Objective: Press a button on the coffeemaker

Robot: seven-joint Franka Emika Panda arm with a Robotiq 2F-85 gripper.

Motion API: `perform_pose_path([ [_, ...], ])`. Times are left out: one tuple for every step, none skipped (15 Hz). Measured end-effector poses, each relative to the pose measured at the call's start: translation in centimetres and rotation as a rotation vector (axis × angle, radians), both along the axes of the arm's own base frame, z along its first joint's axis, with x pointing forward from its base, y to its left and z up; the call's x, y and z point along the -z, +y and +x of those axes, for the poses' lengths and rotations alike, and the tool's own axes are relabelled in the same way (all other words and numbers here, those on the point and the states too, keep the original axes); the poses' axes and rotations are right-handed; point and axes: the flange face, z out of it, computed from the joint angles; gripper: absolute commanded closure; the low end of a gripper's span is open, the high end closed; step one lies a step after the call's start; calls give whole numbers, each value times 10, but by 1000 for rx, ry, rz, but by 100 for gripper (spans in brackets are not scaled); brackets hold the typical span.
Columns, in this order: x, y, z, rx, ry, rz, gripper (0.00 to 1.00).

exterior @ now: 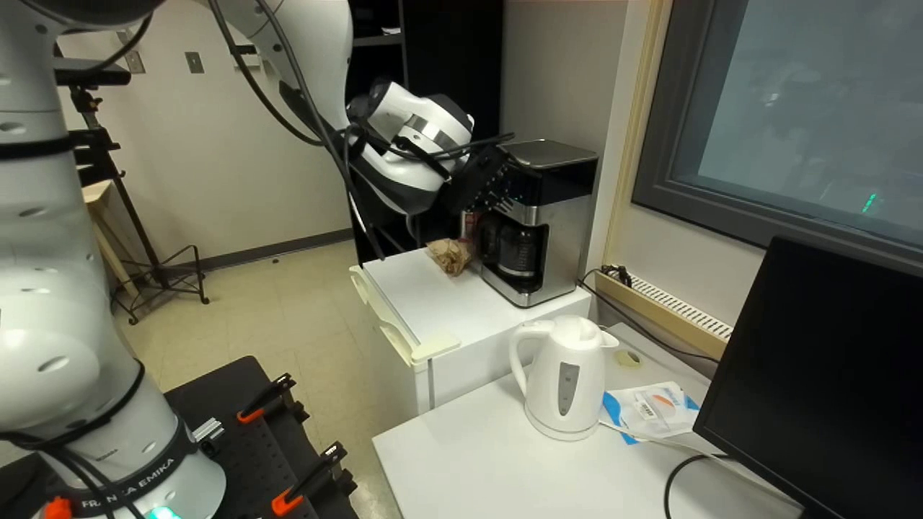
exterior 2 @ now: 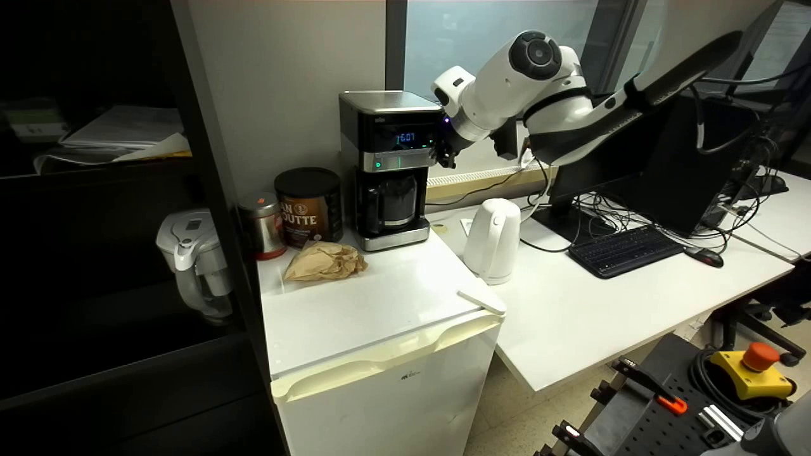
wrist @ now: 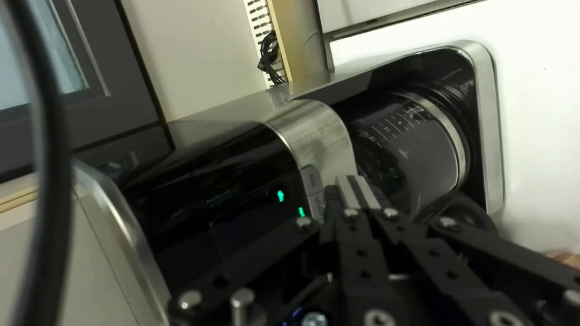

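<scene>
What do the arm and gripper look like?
The Franka Emika Panda arm has rounded white shells, dark joint trim, black straps and cables, and FRANKA EMIKA lettering low down. The Robotiq gripper is black: perforated linkage bars, silvery screws, grey fingertips.

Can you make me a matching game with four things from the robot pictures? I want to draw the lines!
Things:
1. coffeemaker
2. kettle
3. paper bag
4. gripper

What fits:
A. brown and crumpled
B. black and closed
C. white, standing on the desk
D. showing glowing blue numbers

Right pairs: 1-D, 2-C, 3-A, 4-B.
</scene>
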Motion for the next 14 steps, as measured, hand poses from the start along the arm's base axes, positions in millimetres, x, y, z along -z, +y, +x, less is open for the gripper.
perform_pose_path([
  [0, 0, 3, -2, -7, -2, 100],
  [1, 0, 5, -3, -12, -4, 100],
  [2, 0, 8, -3, -17, -5, 100],
  [3, -1, 11, -3, -21, -5, 100],
  [4, -1, 13, -3, -23, -6, 100],
  [6, 0, 14, -6, -25, -3, 100],
  [7, 0, 14, -10, -25, 1, 100],
  [8, 1, 14, -15, -26, 4, 100],
  [9, 2, 14, -21, -27, 7, 100],
  [11, 2, 14, -27, -27, 9, 100],
  [12, 2, 14, -29, -27, 9, 100],
  [14, 2, 14, -31, -27, 8, 100],
  [15, 2, 14, -33, -29, 6, 100],
  [15, 2, 14, -35, -30, 5, 100],
])
